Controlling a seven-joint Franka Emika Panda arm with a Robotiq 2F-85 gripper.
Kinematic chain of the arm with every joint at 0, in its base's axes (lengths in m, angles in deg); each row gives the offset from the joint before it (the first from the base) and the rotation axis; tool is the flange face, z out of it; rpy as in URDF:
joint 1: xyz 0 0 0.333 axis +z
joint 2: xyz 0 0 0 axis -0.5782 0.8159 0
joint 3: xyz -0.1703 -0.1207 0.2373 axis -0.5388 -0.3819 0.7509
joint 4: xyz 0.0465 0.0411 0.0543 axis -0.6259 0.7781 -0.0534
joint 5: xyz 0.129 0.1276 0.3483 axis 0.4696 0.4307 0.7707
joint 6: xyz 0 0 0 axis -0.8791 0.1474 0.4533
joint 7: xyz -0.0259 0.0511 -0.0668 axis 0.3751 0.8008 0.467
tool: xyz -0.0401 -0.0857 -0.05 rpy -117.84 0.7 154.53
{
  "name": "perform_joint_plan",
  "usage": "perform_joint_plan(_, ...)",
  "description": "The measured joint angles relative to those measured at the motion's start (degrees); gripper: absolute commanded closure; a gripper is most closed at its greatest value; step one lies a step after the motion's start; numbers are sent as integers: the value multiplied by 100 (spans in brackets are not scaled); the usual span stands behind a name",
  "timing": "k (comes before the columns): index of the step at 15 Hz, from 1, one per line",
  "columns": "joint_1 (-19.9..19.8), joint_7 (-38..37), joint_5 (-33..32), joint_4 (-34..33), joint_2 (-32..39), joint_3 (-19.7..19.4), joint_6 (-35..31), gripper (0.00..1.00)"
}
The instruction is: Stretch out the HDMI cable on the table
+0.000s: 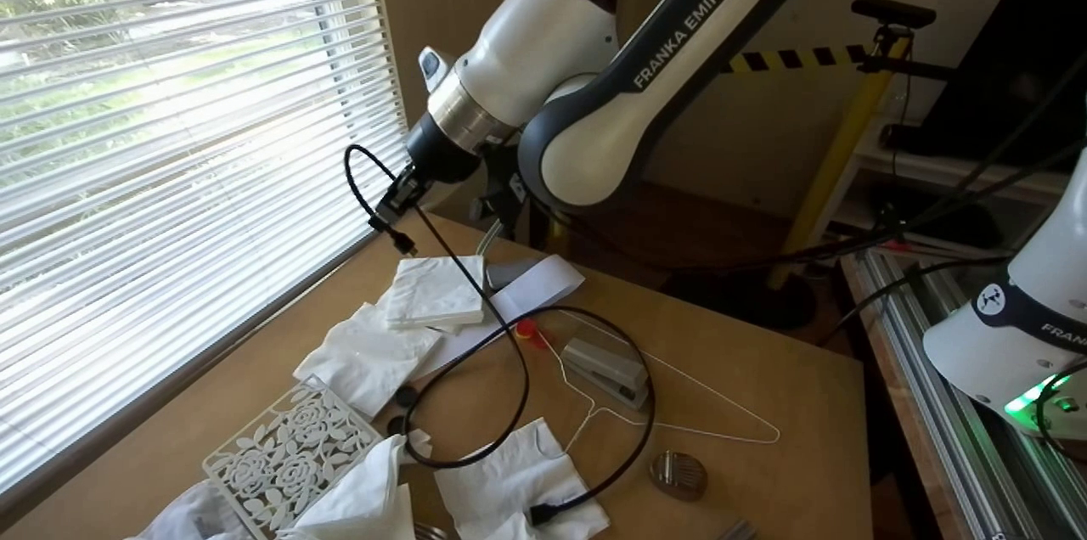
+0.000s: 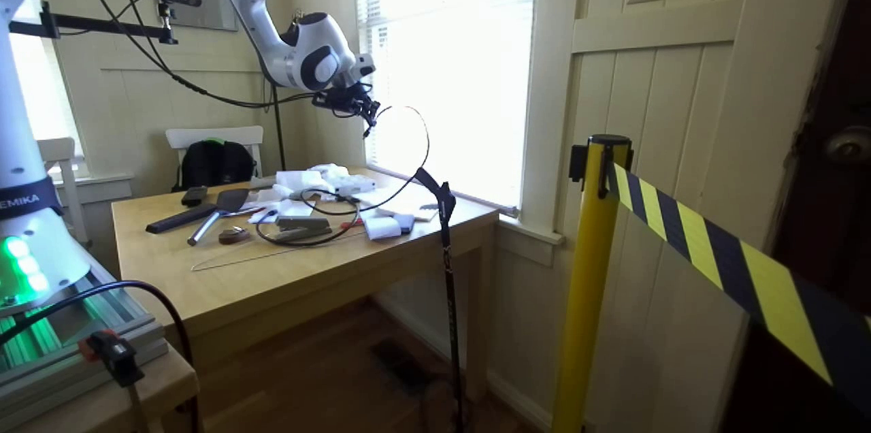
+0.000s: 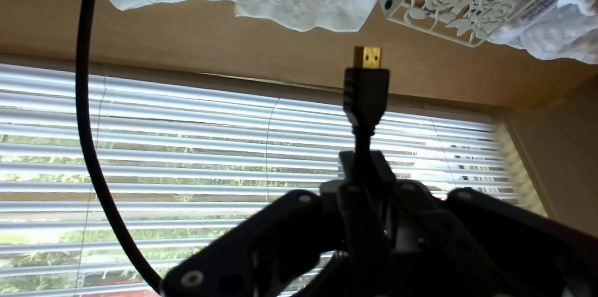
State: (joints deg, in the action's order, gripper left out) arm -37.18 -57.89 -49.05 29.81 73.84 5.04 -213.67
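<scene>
Blinds [image 1: 187,209] flank the bench [image 1: 785,366], the gripper [image 3: 363,166] clenched on the cable [image 3: 87,129] near one plug [image 3: 366,94] — a low pull could snag the slack on the stapler [image 1: 605,368].

Panda arm [image 1: 586,154]: white shells [image 1: 543,30], black trim [image 1: 679,35] lettered FRANKA EMIKA, silver wrist ring [image 1: 467,115]. Black Robotiq gripper [image 3: 366,161], pale round screws [image 3: 192,279]. Green-lit base [image 1: 972,345]. Black arm cables [image 2: 238,104].

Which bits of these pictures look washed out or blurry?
In an exterior view, the window is blown out almost to white; in the wrist view, the gripper is dark and softly blurred, while the HDMI cable's plug looks crisper.
</scene>
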Motion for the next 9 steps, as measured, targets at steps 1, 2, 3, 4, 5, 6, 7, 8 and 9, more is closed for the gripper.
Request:
perform_joint_plan(1,-47,0,4,36,0,53,-56,92)
perform_joint_plan(2,-51,0,14,44,0,73,-72,98)
perform_joint_plan(3,-48,0,29,44,0,89,-77,98)
perform_joint_plan(4,-37,-2,30,43,1,86,-76,98)
perform_joint_plan(5,-119,-83,75,34,7,189,-43,98)
perform_joint_plan(6,-344,-163,160,23,12,459,-34,98)
perform_joint_plan(7,-661,-213,232,16,12,814,-34,98)
perform_joint_plan(8,-1036,-248,293,14,11,1205,-34,98)
perform_joint_plan(9,-1421,-281,354,15,12,1574,-34,98)
